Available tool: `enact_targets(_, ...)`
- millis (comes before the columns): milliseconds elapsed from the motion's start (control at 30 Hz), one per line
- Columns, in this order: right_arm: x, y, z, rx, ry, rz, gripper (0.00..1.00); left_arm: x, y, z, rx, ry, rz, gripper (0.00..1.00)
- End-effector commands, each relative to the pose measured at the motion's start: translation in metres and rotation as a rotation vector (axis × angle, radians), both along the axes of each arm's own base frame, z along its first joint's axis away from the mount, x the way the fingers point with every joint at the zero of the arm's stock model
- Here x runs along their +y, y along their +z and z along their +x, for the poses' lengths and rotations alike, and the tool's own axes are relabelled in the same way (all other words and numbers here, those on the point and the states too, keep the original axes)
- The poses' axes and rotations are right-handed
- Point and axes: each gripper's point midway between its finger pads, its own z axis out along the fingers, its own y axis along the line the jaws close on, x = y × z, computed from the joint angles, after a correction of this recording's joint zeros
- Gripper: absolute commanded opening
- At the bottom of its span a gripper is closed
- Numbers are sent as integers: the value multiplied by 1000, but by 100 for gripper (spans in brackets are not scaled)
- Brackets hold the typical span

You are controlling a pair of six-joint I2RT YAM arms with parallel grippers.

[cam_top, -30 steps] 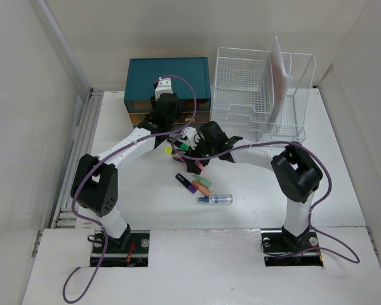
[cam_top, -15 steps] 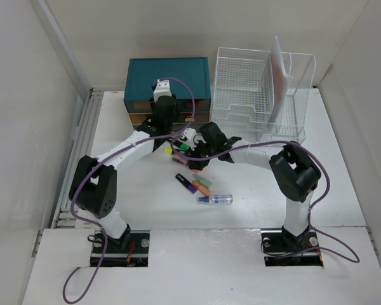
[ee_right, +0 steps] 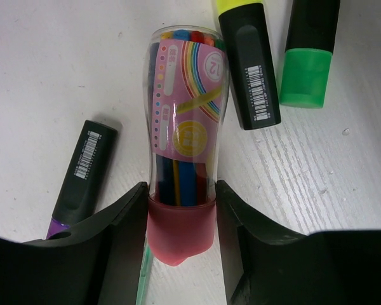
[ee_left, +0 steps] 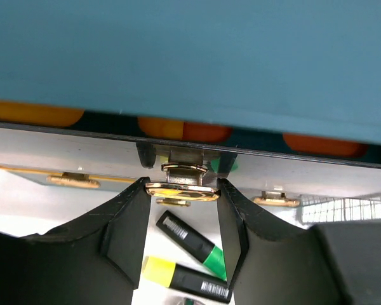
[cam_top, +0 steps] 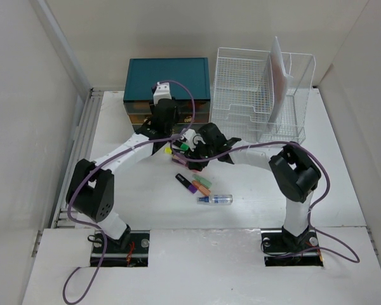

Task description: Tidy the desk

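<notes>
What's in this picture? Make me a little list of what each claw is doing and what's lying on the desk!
left claw: shut on the gold handle of the teal drawer chest
top drawer: pulled a little way out, orange things inside
right claw: shut on the pink cap of the pen tube
pen tube: lying flat on the desk, coloured pens inside
beside the tube: yellow highlighter, green highlighter, purple highlighter
nearer the arms: small clear bottle
back right: wire rack

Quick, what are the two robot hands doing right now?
Left gripper: closed on the gold handle.
Right gripper: closed on the pink-capped pen tube.
</notes>
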Motion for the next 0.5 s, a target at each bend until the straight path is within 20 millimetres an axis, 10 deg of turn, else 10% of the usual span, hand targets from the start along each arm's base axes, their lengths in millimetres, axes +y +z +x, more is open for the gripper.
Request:
enact_targets(0, 1, 13, -1, -40, 1, 13, 4, 9, 33, -8, -77, 48, -32, 15)
enact_targets(467, -31, 47, -8, -141, -33, -34, 0, 2, 27, -35, -69, 27, -34, 15)
